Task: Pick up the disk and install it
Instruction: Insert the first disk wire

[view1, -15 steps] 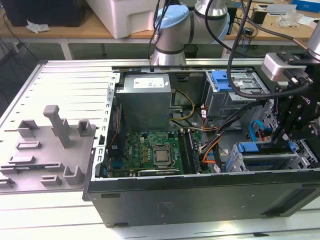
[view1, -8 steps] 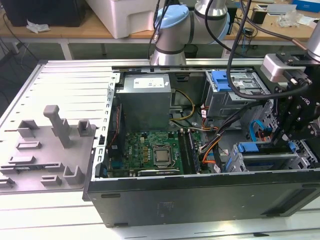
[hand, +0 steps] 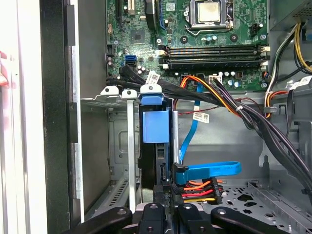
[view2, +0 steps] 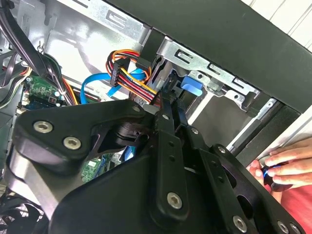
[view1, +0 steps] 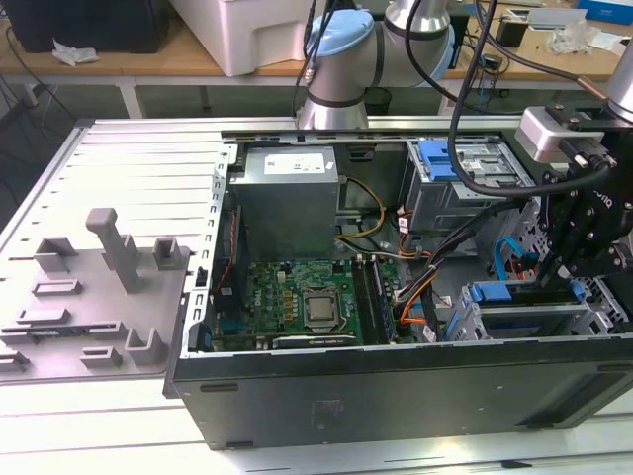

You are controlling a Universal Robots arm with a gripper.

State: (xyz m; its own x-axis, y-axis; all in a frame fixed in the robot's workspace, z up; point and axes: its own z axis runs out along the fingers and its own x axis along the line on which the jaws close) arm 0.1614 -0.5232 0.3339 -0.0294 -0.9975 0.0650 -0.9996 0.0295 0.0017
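I had the gripper [view1: 542, 282] down inside the open case [view1: 396, 386], at the drive cage [view1: 514, 319] in the corner on the exterior view's right. The disk [hand: 156, 124] stood on edge in that cage, its blue frame showing between the metal rails. In the first wrist view its long axis ran straight down into the bay, away from the motherboard [hand: 195, 39], with the blue tab end nearest the board. In both wrist views the jaws sat close together about the disk's near edge, but I could not tell whether they were clamped on it. A blue data cable [hand: 209, 170] and an orange-red power plug [hand: 197, 190] lay just beside the gripper. In the second wrist view a person's hands held a small dark device beyond the case's outer wall.
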